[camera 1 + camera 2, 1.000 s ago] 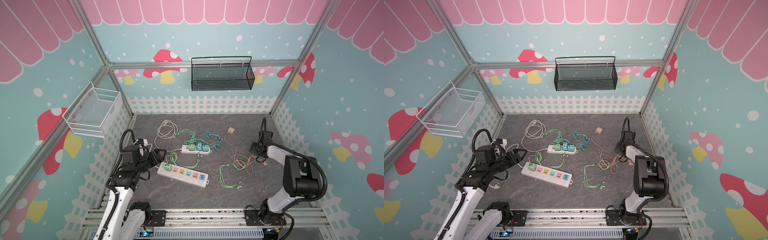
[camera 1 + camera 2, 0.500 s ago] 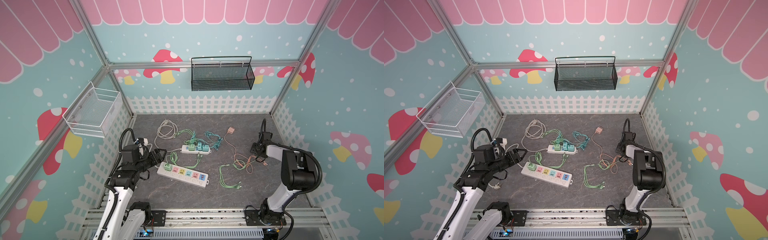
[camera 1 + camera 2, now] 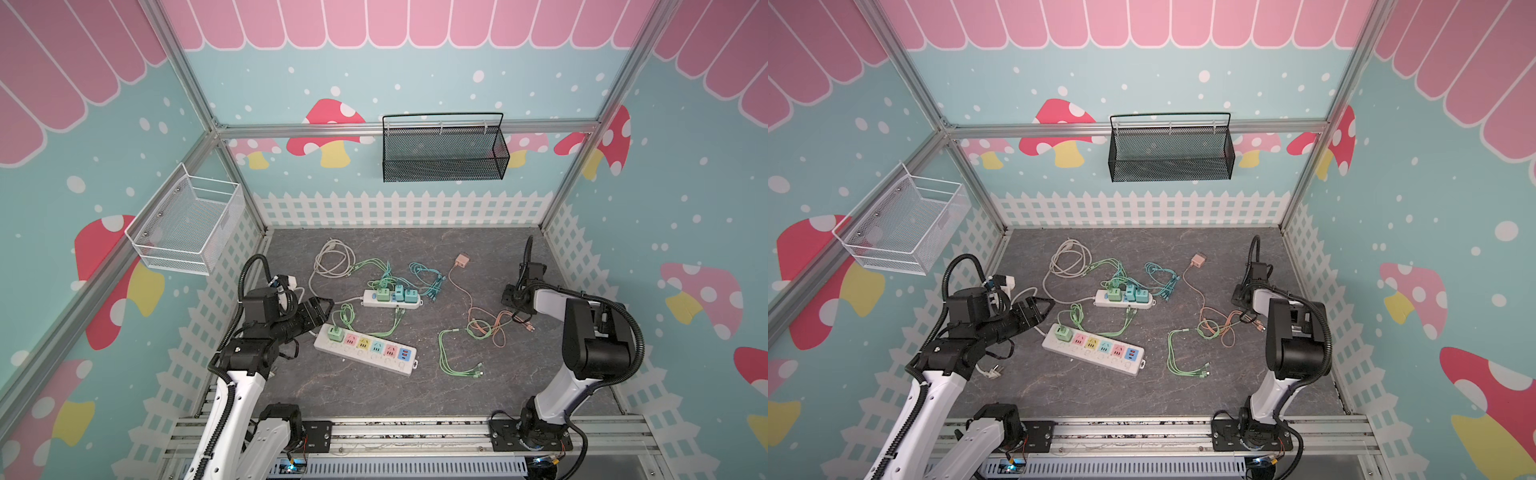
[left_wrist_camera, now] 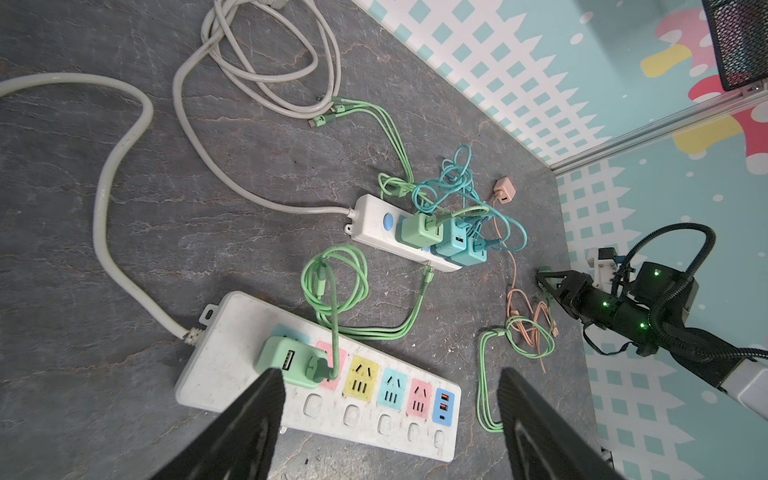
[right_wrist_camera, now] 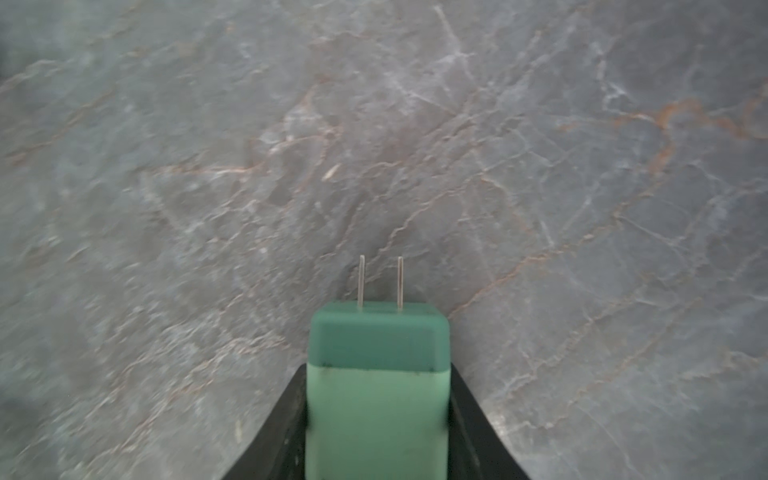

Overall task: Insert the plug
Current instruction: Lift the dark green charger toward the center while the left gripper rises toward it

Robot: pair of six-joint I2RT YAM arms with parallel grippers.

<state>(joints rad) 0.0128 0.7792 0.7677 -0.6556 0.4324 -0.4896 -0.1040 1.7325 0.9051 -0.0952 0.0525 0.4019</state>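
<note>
R gripper (image 5: 377, 370) pinching green plug (image 5: 378, 345), prongs (image 5: 361, 282) forward; L gripper (image 4: 390, 382) hanging spread. Risk: plug twisting in pinch, prongs missing slots (image 4: 360, 387) on strip (image 3: 357, 360), lying at R gripper's 8 o'clock.

Two-tone green plug (image 5: 378, 374) — grey, rust-veined tabletop (image 5: 540, 166)

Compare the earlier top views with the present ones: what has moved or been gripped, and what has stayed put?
The right arm's elbow swung slightly inward and back, while the right gripper kept its place. Its jaws now clamp a green plug, though the earlier views are too small to show when they closed. The left gripper, open, the long power strip, the short power strip and the loose cables stayed put.
</note>
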